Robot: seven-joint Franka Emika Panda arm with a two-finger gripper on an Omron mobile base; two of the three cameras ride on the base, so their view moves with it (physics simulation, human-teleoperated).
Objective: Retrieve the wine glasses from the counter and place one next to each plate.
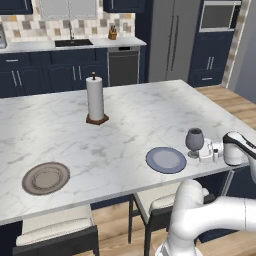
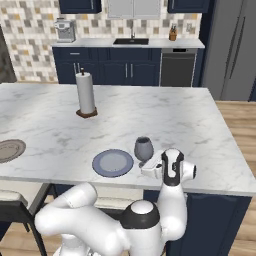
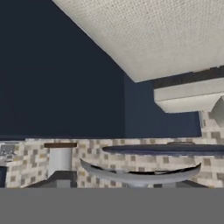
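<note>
- Wine glass (image 1: 194,140) — upright on the marble island (image 1: 130,120), just right of the bluish plate (image 1: 166,160).
- Gripper (image 1: 204,150) — low at the glass's right side; whether the jaws are spread or pinching cannot be told.
- Brownish plate (image 1: 46,178) — whole in the left base view, cut off at the right base view's edge.
- Paper towel roll (image 2: 85,93) — behind the bluish plate.

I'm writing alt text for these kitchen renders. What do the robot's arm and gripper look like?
The arm is made of glossy white rounded segments with dark bands at the joints. The gripper is a small white block with a dark detail beside it. No cables or markings are visible.
</note>
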